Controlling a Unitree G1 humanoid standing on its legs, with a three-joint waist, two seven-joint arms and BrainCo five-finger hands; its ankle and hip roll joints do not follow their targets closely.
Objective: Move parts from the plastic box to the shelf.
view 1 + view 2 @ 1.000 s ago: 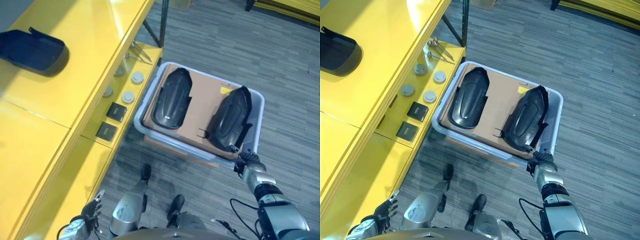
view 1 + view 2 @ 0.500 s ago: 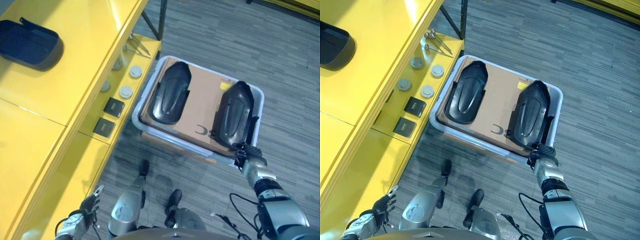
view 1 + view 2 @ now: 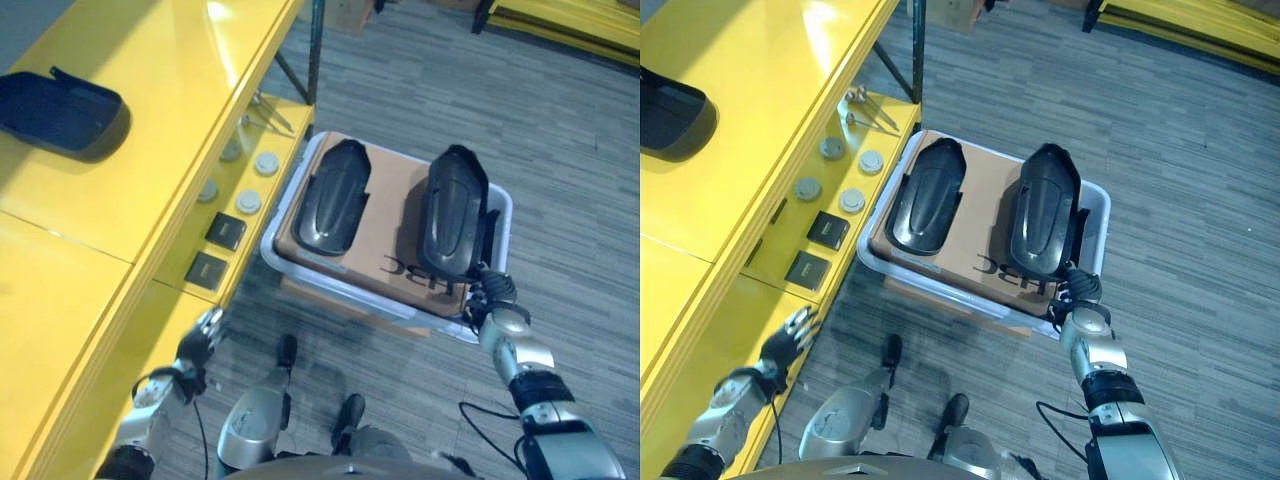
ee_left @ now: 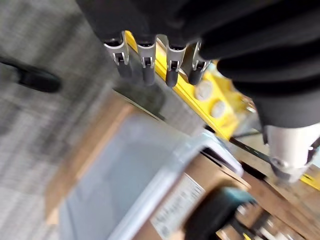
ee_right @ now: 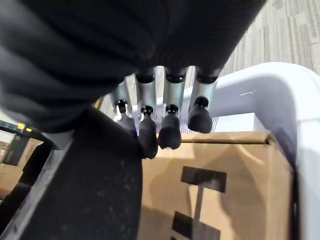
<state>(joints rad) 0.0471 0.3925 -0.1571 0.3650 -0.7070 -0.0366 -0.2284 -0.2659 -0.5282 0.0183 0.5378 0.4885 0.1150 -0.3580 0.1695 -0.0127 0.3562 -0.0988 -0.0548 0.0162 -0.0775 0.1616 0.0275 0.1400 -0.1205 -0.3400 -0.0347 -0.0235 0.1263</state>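
1. Starting closest in: the left hand (image 3: pixel 792 338) hangs low by the front edge of the yellow shelf (image 3: pixel 170 120), fingers straight and spread, holding nothing. My guess is it's moving up toward the box to steady a part.
2. The right hand (image 3: pixel 492 296) is at the near end of the right-hand black part (image 3: pixel 452 215). In the right wrist view its fingers (image 5: pixel 168 131) drape down against that end of the part, tips at the edge of the cardboard sheet (image 3: pixel 395 215). The hand is clamped on. Grabbing an end makes sense, since the shell is long and smooth.
3. Both parts left to move are at the plastic box (image 3: pixel 1100 215), the right-hand one being lifted off the cardboard. The other black part (image 3: pixel 333 195) lies on the shelf side, well apart from the hand.
4. What's in the way: the box wall rises beside the right-hand part, so it probably has to come up before it goes sideways. The lower ledge (image 3: pixel 200 300) is already cluttered with flat black squares (image 3: pixel 225 231), round discs (image 3: pixel 265 163) and some thin metal rods (image 3: pixel 270 105).
5. Further back, a similar black part (image 3: pixel 60 110) already sits on the shelf top, which has lots of bare room around it. Looks like the sensible drop spot.
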